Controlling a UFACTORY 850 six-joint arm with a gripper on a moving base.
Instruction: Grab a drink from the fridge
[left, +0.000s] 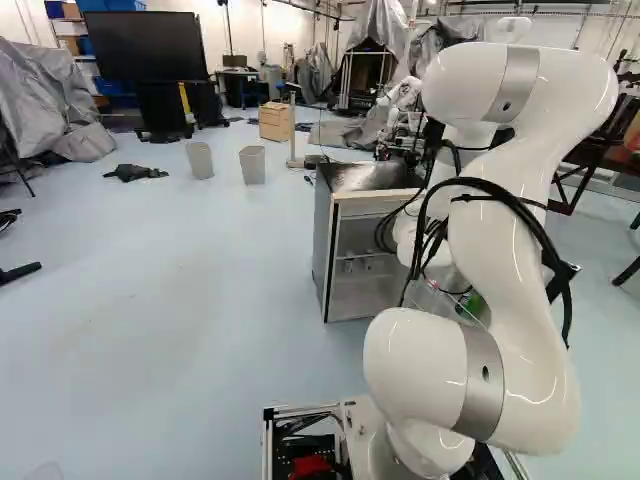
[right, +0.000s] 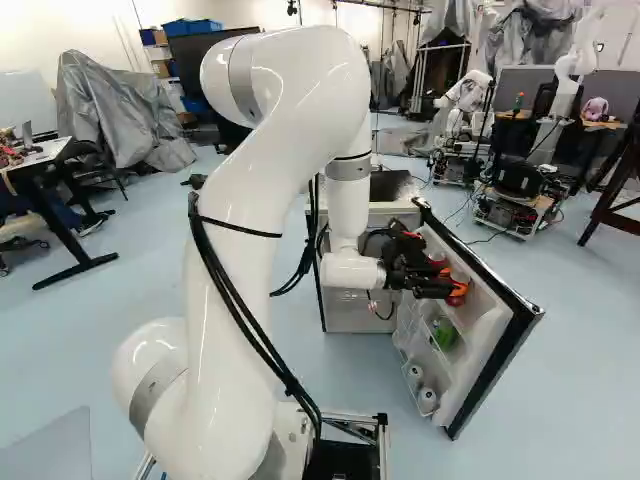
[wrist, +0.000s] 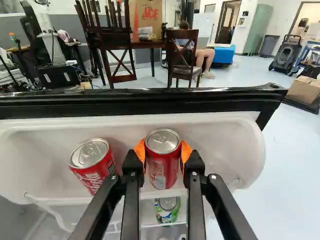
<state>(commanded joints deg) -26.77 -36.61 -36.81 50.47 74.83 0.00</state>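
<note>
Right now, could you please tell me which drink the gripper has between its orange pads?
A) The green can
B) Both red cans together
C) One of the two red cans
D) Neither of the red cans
C: the orange pads of the gripper touch one red can from two sides, while the other red can is outside them.

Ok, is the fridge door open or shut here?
Open: the door stands swung out from the fridge, and the gripper is on a red can at its inner rack.
</note>
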